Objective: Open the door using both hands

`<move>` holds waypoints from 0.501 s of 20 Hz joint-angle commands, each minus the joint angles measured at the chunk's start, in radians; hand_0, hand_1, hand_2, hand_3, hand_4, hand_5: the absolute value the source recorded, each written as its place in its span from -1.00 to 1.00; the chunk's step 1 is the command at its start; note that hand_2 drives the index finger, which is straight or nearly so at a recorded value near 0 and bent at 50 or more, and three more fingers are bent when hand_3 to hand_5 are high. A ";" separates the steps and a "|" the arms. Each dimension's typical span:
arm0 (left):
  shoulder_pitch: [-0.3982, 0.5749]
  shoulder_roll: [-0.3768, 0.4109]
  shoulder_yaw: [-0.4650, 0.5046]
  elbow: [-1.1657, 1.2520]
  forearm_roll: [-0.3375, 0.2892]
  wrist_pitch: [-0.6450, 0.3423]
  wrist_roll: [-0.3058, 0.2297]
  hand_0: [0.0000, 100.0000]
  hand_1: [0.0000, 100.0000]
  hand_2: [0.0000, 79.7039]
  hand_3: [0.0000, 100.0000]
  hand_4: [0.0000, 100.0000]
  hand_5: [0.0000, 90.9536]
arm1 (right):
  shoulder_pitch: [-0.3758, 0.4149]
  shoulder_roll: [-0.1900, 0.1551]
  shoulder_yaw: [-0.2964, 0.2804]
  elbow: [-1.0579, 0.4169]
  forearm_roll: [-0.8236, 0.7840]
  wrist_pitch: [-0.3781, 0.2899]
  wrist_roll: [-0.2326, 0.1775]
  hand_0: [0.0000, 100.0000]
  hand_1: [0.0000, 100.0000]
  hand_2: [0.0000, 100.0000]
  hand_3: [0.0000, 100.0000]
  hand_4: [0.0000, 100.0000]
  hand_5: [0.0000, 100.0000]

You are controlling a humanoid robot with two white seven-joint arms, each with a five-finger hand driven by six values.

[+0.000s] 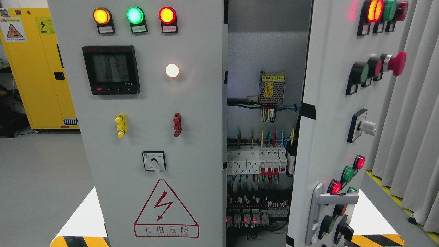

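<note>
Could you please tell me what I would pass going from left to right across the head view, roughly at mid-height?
Yellow cabinet → digital meter → yellow terminal → red terminal → power supply module inside the open cabinet → open right door → white selector knob → grey curtain.

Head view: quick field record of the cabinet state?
left door: closed, facing camera
right door: swung open, seen at an angle
right door handle: silver, untouched
interior: exposed; breakers, wiring, power supply
indicator lamps: yellow, green, red lit on left door
robot hands: none in view
</note>
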 commanded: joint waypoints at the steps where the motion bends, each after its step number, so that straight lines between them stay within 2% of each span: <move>1: 0.000 -0.002 0.001 -0.004 0.000 0.000 0.000 -0.76 0.11 -1.00 -1.00 -1.00 -1.00 | 0.001 0.000 -0.008 0.001 0.001 0.001 0.000 -1.00 0.00 -0.92 -1.00 -1.00 -1.00; 10: 0.012 0.009 0.002 -0.088 0.000 -0.011 0.000 -0.76 0.11 -1.00 -1.00 -1.00 -1.00 | 0.001 -0.002 -0.009 0.001 0.001 0.001 0.000 -1.00 0.00 -0.92 -1.00 -1.00 -1.00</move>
